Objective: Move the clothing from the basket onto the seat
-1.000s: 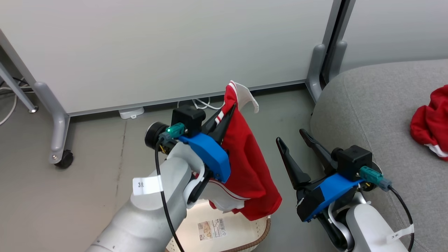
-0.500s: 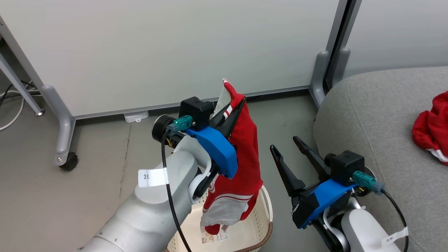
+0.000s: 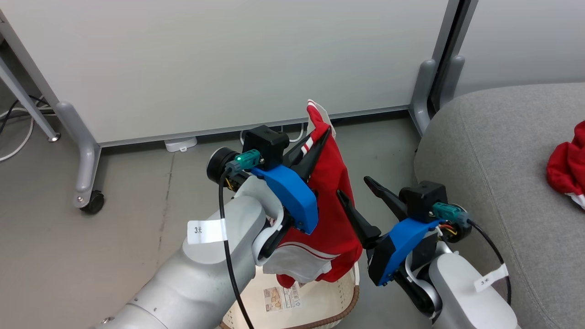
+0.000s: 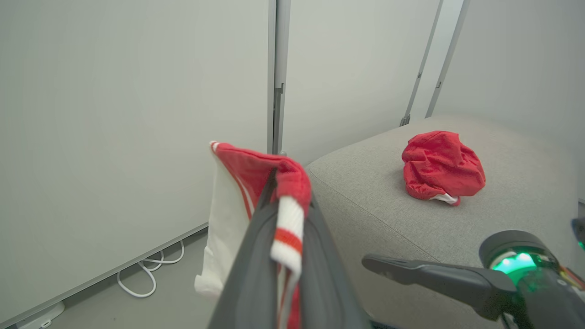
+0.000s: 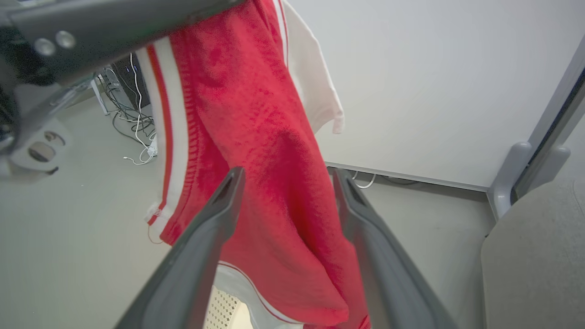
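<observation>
Hanging at frame centre from left claw [image 3: 325, 133], clamped shut on its top edge: striped garment [image 3: 327, 214], long axis vertical, hem just over basket [image 3: 348, 299] at bottom centre. Just right of it, right claw [image 3: 354, 186], spread wide, holding nothing. At right edge, seat [image 3: 493, 151], bearing crumpled red garment [image 3: 564, 167]; bare floor [image 3: 393, 137] between. Likely next: right claw moves in and closes on hanging garment.

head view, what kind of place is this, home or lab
Likely a lab or office test space: pale partition panels on a castor foot, loose cables on bare grey floor, one grey seat.
</observation>
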Controlling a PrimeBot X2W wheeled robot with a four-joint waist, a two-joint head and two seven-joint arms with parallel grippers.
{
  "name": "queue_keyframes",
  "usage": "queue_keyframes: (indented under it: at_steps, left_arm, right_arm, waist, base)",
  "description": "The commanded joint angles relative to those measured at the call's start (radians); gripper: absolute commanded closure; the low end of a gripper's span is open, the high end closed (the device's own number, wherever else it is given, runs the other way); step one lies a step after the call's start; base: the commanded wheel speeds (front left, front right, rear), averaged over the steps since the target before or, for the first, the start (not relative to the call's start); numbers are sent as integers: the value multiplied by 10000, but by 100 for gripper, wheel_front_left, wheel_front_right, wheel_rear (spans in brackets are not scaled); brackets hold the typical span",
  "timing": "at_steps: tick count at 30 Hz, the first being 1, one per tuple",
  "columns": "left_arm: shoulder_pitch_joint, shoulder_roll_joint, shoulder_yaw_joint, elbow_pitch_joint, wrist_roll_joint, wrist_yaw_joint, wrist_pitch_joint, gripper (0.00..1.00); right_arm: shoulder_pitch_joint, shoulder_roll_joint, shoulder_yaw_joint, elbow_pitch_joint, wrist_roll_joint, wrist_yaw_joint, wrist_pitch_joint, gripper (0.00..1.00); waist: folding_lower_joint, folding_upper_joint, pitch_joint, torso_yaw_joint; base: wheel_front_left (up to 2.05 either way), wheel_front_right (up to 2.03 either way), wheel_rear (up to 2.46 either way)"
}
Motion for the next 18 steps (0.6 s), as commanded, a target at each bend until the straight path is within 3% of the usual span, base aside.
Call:
queue_keyframes:
  at_steps: [1,18]
  left_arm:
    - [-185,5,-57,-46,-54,50,-89,100]
    - [-342,3,-936,-394,-789,31,-142,100]
  right_arm:
    - [-192,-8,97,201,88,1,-16,0]
    - [-2234,330,1771,3484,1195,1,-899,0]
  waist:
    - [-1,0,17,40]
    - [-1,0,78,374]
  base:
    - [0,0,0]
    - [0,0,0]
